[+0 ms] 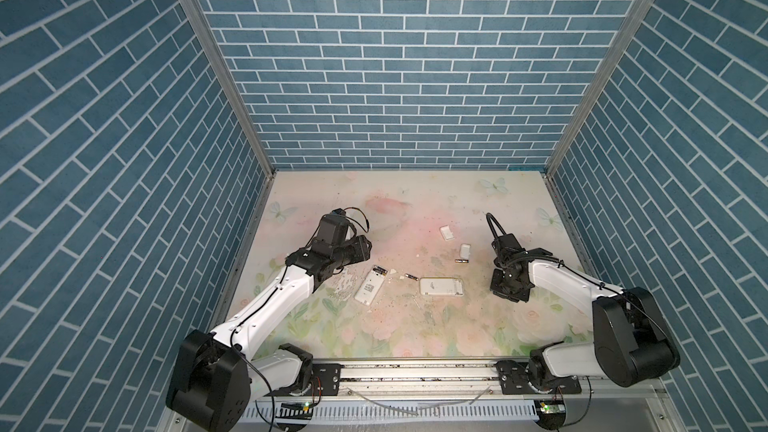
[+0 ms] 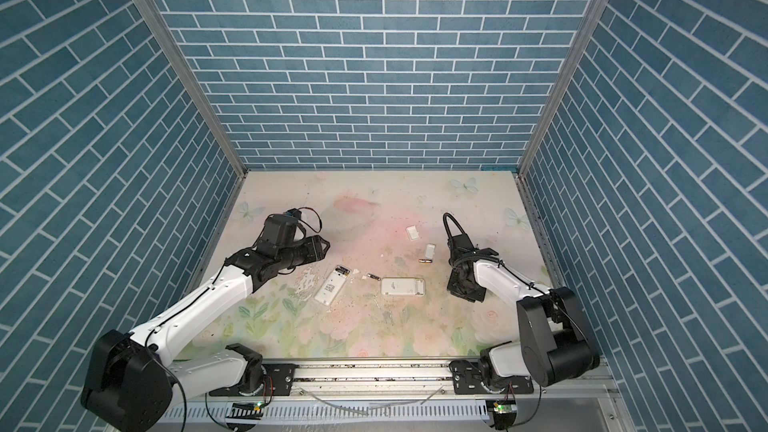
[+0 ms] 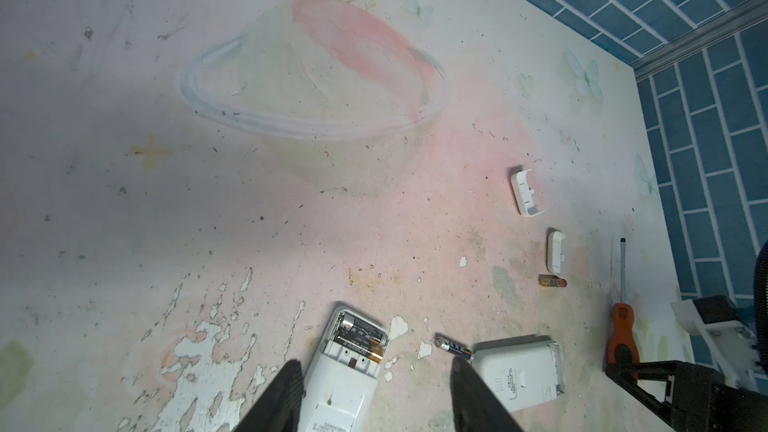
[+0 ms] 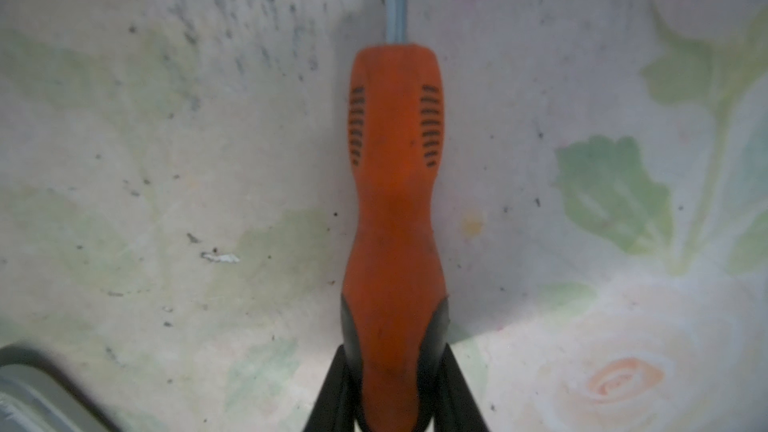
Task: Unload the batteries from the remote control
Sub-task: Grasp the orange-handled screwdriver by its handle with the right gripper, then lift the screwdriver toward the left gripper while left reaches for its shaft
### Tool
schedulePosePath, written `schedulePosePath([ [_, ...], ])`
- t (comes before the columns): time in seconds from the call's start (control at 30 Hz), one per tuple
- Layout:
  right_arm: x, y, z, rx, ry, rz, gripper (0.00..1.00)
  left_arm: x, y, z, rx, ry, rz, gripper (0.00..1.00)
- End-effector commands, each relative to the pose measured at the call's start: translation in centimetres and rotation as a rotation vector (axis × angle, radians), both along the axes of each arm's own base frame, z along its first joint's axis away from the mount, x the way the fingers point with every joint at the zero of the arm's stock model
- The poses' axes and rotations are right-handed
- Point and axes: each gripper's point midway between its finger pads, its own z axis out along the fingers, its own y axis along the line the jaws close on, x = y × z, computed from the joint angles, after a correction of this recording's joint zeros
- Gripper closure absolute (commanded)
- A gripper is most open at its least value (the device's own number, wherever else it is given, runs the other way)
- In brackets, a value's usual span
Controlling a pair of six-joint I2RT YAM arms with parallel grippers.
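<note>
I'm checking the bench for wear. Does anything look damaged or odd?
Yes: the table's floral covering is flaked off in white patches beside the opened remote, with smaller chipped spots nearby. It looks worn through, not spilled.

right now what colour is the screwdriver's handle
The handle is orange, black at its end; clearest in the right wrist view.
</note>
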Motion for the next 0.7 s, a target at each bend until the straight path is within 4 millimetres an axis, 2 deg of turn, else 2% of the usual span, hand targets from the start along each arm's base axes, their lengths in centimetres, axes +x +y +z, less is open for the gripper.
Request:
schedulePosePath([
  [0.0, 0.1, -0.3, 1.6, -0.003, -0.039, 0.022, 0.96, 0.4, -0.8, 1.8, -0.024, -0.028, -0.035, 0.41],
  [0.07, 0.4, -0.1, 3.2, 0.009, -0.073, 0.046, 1.00, 0.6, -1.6, 2.3, -0.055, -0.031, -0.059, 0.41],
  [0.13, 0.7, 0.4, 5.1, 0.034, -0.111, 0.082, 1.00, 0.9, -2.4, 2.8, -0.094, -0.030, -0.083, 0.41],
  [0.23, 1.2, 2.7, 8.7, 0.095, -0.203, 0.215, 1.00, 1.2, -4.2, 3.6, -0.187, -0.035, -0.122, 0.41],
  [0.3, 1.2, 4.9, 11.3, 0.128, -0.263, 0.333, 1.00, 1.5, -5.3, 4.0, -0.243, -0.035, -0.143, 0.41],
  [0.47, 0.3, 10.7, 15.6, 0.199, -0.331, 0.599, 1.00, 1.9, -8.8, 5.1, -0.373, -0.045, -0.200, 0.41],
  [0.57, -0.6, 14.4, 17.4, 0.253, -0.365, 0.748, 1.00, 2.1, -10.8, 5.9, -0.452, -0.056, -0.225, 0.40],
  [0.67, -1.2, 16.9, 18.1, 0.267, -0.361, 0.845, 1.00, 2.1, -12.6, 7.1, -0.512, -0.088, -0.241, 0.39],
])
